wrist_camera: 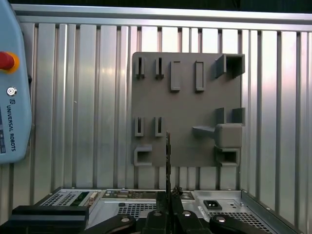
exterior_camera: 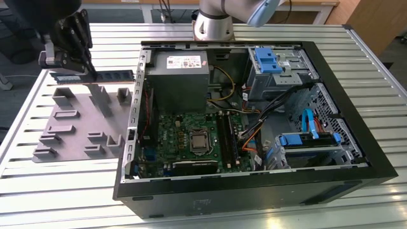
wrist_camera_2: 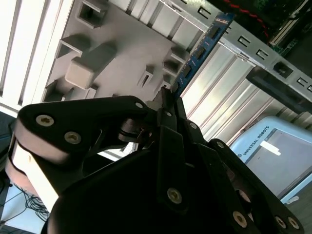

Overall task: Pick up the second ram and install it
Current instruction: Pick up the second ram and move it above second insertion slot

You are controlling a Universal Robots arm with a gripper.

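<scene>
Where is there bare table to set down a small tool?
Bare slats lie at the exterior view's left of the case, in front of the grey fixture plate, and along the case's right. Crowded: inside the case, and by the plate, where the gripper holds the second ram.

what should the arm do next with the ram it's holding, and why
Probably carry it toward the exterior view's right, into the open case, toward the black memory slots. The gripper is shut on the second ram by the grey tray, outside the case.
</scene>
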